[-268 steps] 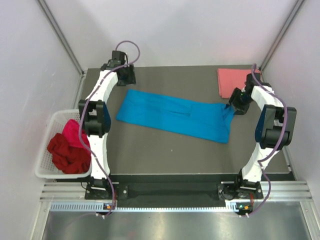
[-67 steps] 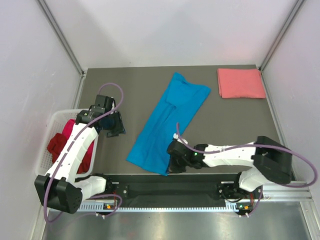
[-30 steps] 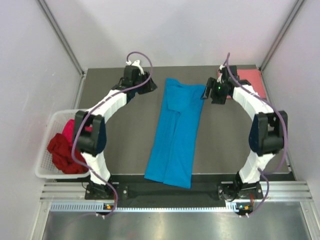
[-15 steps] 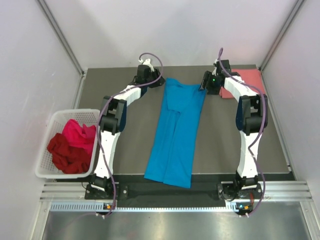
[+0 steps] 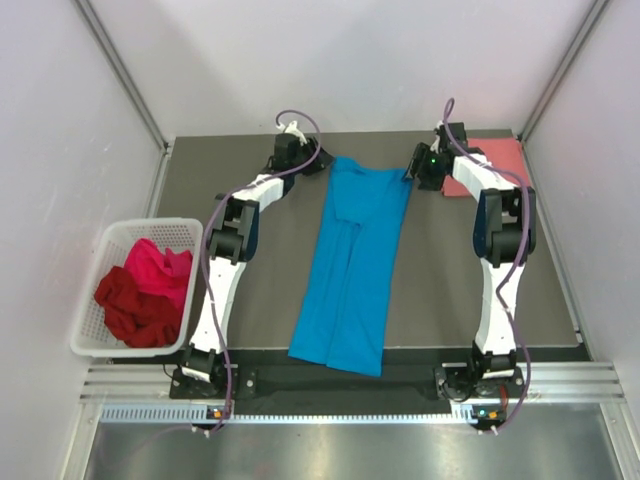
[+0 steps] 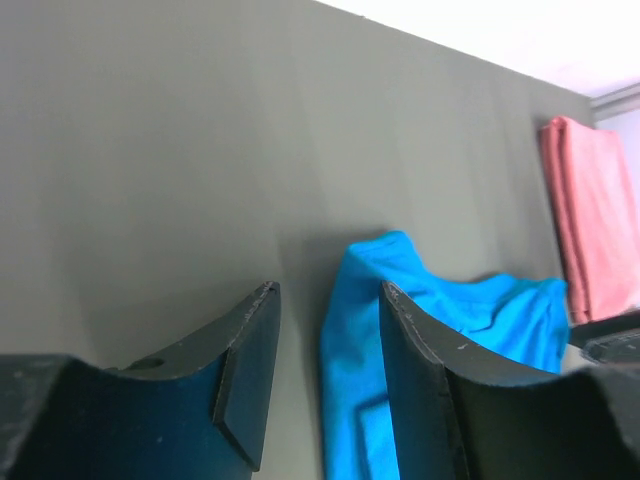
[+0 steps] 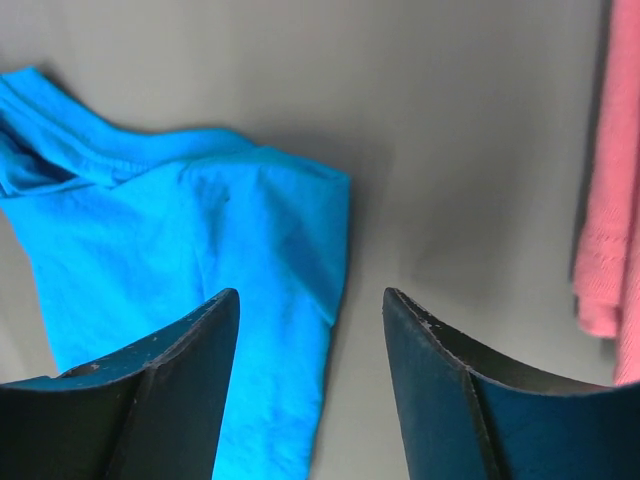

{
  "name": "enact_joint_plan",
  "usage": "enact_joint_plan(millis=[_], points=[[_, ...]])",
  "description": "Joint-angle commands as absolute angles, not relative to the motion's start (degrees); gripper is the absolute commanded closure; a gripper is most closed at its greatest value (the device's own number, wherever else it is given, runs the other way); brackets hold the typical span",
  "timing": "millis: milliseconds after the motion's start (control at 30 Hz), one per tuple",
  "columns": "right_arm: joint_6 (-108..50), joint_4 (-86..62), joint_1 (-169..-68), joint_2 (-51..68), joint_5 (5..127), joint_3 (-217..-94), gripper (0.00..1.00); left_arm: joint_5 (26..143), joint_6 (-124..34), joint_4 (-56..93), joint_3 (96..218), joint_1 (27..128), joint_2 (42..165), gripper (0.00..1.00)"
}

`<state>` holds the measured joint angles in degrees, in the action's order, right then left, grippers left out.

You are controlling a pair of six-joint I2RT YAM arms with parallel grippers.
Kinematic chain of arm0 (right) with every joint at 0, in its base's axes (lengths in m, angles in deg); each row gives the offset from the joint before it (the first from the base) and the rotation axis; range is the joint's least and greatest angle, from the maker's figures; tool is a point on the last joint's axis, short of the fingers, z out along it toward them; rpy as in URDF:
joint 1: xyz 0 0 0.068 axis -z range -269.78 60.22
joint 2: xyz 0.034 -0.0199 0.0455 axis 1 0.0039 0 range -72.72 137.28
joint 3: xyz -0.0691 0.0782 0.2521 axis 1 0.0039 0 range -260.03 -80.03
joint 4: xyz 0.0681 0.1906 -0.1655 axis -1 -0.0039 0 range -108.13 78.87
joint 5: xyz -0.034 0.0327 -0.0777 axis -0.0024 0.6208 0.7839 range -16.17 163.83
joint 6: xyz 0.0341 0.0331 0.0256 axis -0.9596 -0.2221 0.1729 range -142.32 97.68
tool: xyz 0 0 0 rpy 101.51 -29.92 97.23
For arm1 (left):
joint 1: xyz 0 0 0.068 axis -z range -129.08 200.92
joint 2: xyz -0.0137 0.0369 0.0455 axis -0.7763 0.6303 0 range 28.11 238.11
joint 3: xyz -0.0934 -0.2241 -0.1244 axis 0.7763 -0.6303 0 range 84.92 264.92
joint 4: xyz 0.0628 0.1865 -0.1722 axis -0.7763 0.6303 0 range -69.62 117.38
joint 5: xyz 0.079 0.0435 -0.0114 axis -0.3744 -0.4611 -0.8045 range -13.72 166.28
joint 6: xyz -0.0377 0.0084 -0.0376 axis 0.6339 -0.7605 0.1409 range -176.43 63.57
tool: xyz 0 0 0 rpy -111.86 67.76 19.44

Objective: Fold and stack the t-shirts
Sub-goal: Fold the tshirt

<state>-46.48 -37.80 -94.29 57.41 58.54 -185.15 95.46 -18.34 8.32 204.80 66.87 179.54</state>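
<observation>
On the dark grey table [image 5: 450, 290], the bright blue t-shirt [image 5: 352, 265] is the biggest thing on the surface. It lies as a long, narrow strip down the middle, running from the far edge towards the near edge, its near end slightly to the left of its far end.

The white lattice basket [image 5: 150, 224] stands just off the table's left side. It holds the dark red t-shirt [image 5: 130, 310], bunched in the near part, and the magenta t-shirt [image 5: 155, 268], crumpled behind it.

The salmon pink t-shirt [image 5: 495, 165] lies folded flat in the far right corner, apart from the blue one.

Both arms reach out to the far end of the blue strip. The left gripper [image 5: 312, 165] is at its far left corner. In the left wrist view its fingers [image 6: 250, 340] stand moderately apart, with the raised blue corner showing in the gap.

The right gripper [image 5: 410, 175] is at the far right corner, between the blue and pink cloth. Its fingers [image 7: 190, 350] are partly open above the blue edge and clamp no cloth. Whether either gripper touches the shirt cannot be told.
</observation>
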Motion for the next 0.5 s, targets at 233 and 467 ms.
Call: enact_joint_plan(millis=[233, 467], points=[[-48.2, -34.2, -92.6, 64.4, 53.4, -192.4, 0.4, 97.9, -10.8, 3.5, 210.8, 67.8, 184.9, 0.52], [-52.4, -27.8, -92.9, 68.1, 48.3, -194.9, 0.7, 96.2, -7.5, 1.6, 210.5, 66.8, 185.4, 0.79]])
